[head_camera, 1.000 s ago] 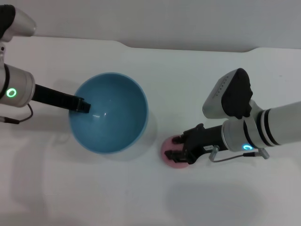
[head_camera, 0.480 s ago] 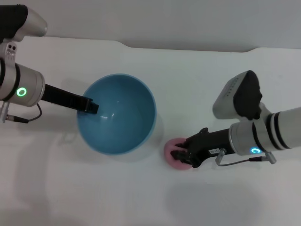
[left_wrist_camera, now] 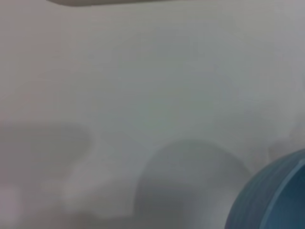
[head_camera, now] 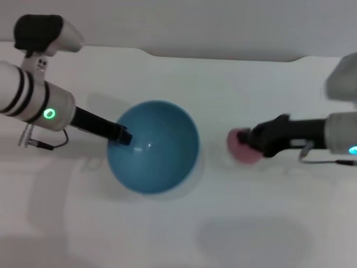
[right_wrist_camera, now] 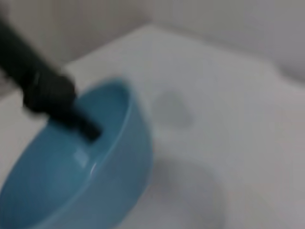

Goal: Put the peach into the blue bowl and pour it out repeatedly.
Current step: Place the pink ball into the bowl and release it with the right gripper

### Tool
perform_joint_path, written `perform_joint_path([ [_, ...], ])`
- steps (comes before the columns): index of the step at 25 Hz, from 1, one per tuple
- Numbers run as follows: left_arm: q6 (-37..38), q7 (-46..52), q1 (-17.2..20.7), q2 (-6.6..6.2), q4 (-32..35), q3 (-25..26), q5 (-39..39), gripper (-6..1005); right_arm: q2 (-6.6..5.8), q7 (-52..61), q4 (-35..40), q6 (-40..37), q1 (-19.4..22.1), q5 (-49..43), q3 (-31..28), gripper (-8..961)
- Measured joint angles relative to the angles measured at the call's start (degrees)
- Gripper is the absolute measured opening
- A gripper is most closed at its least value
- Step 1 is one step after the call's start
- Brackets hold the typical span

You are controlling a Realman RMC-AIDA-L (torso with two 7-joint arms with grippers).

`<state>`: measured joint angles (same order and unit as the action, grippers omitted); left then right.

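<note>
Peach [head_camera: 241, 146] clenched in right claw [head_camera: 252, 143] beside blue bowl [head_camera: 159, 167] (left claw [head_camera: 122, 135] clamped on rim)

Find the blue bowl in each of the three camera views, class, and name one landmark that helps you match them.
Head view: the blue bowl is held centre-left above the white table.
Left wrist view: only part of it shows, at the lower right corner.
Right wrist view: it fills the lower left.
Shared landmark: the left gripper at the bowl's rim, seen in the head and right wrist views.
</note>
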<state>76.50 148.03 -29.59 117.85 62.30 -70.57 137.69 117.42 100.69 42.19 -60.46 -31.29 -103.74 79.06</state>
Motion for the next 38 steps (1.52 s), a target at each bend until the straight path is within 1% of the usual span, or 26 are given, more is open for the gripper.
perform_joint_path([
  [1,-0.3,0.0,-0.2,0.01,-0.1,-0.8,0.0,-2,0.07,-0.7,1.3,-1.6,0.7,-0.6,-2.7,43],
  [2,-0.9,0.4,-0.7,0.0,-0.2,-2.6,-0.2,-2,0.12,-3.0,3.2,-5.7,1.4,-0.8,-7.5,42],
  [3,-0.9,0.4,-0.7,0.0,-0.2,-2.6,-0.2,-2,0.12,-3.0,3.2,-5.7,1.4,-0.8,-7.5,42],
  [6,-2.1,2.6,-2.1,0.0,-0.6,-6.6,-0.2,-2,0.42,-4.9,6.4,-11.7,1.7,-0.7,-13.0,42],
  [9,-3.5,3.9,-4.2,0.12,-2.8,-9.3,-0.4,-1,0.8,-5.4,10.2,-16.4,1.3,-0.6,-15.3,41],
  [10,-4.0,4.4,-5.2,0.21,-3.9,-10.0,-0.5,-1,0.86,-5.5,10.9,-17.6,0.8,-0.6,-15.3,41],
  [11,-4.8,5.5,-7.1,0.37,-6.2,-11.3,-0.8,-1,0.93,-5.6,11.6,-18.8,0.3,-0.5,-15.3,41],
  [12,-4.8,5.5,-7.1,0.37,-6.2,-11.3,-0.8,-1,1.01,-5.7,11.8,-19.7,-0.2,-0.4,-15.0,41],
  [14,-5.4,6.6,-9.1,0.43,-8.3,-12.8,-1.1,-1,1.19,-5.9,12.0,-20.7,-1.1,-0.4,-13.7,40],
  [15,-5.9,7.4,-10.7,0.52,-9.9,-14.5,-1.3,-1,1.26,-6.0,12.0,-20.9,-1.4,-0.3,-12.7,40],
  [18,-6.8,9.1,-11.9,0.67,-10.5,-16.7,-1.4,-2,1.31,-6.1,12.1,-21.0,-2.1,-0.8,-8.6,41],
  [19,-7.3,10.4,-12.5,0.7,-10.6,-17.7,-1.4,-2,1.33,-6.2,12.0,-20.8,-2.4,-2.0,-6.5,41],
  [26,-7.5,11.7,-12.8,0.7,-10.6,-17.7,-2.1,-2,1.51,-6.2,11.5,-19.9,-2.5,-5.0,-2.6,40],
  [35,-7.5,11.7,-12.5,0.63,-10.6,-18.0,-2.7,-1,1.59,-6.2,11.5,-18.5,-2.4,-5.3,-1.7,246],
  [38,-7.9,11.7,-12.2,0.6,-10.6,-18.0,-2.7,-1,1.59,-6.1,12.0,-17.9,-2.1,-5.2,-3.0,320],
])
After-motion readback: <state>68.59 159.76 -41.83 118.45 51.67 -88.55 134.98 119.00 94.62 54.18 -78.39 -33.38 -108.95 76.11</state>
